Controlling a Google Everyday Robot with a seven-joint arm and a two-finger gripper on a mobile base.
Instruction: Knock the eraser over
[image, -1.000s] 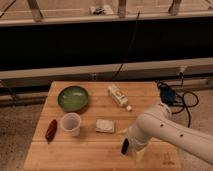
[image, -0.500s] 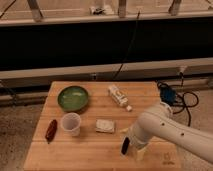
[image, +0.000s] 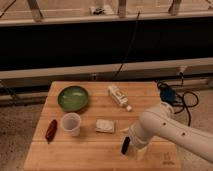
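Note:
The eraser (image: 125, 145) is a small slim black block near the front of the wooden table (image: 85, 150), standing on end and leaning slightly. My gripper (image: 139, 149) hangs low over the table just to the eraser's right, at the end of the white arm (image: 165, 127) that comes in from the right. The gripper's pale body sits right against the eraser. I cannot tell whether they touch.
A green bowl (image: 73, 97) sits at the back left, with a clear plastic cup (image: 71, 123) in front of it. There is a dark red elongated object (image: 51, 130) at the left edge, a flat white packet (image: 105, 125) mid-table, and a small white bottle (image: 119, 96) lying at the back. Cables (image: 172, 97) lie off the right edge.

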